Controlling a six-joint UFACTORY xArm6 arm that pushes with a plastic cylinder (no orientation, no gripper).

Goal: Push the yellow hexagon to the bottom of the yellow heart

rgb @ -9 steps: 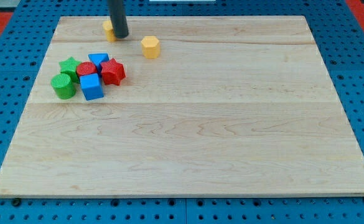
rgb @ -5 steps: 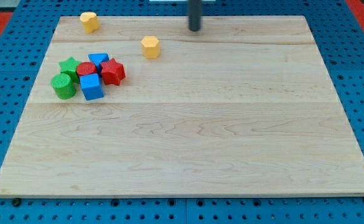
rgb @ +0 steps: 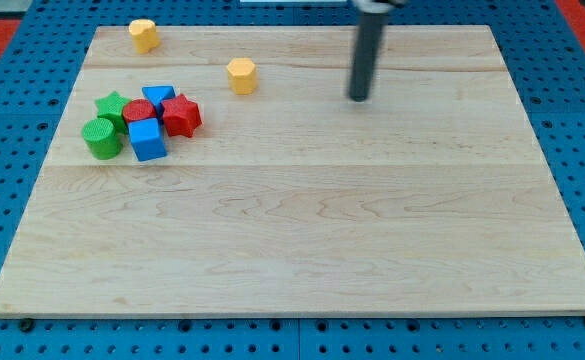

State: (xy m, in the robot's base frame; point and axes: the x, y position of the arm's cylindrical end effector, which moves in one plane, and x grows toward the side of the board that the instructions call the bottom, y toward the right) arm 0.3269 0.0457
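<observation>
The yellow hexagon (rgb: 241, 75) sits on the wooden board near the view's top, left of centre. The yellow heart (rgb: 144, 35) lies at the board's top left, up and to the left of the hexagon, well apart from it. My tip (rgb: 359, 98) is on the board to the right of the hexagon, about a fifth of the board's width away, touching no block.
A tight cluster lies at the view's left: a green star (rgb: 112, 105), a green cylinder (rgb: 101, 138), a red cylinder (rgb: 138, 111), a red star (rgb: 181, 115), a blue cube (rgb: 147, 140) and another blue block (rgb: 158, 96). The wooden board (rgb: 302, 220) lies on a blue pegboard.
The yellow heart has shifted up and left to the board's top left corner. My tip left it, swept right along the top edge, then came down to the hexagon's right.
</observation>
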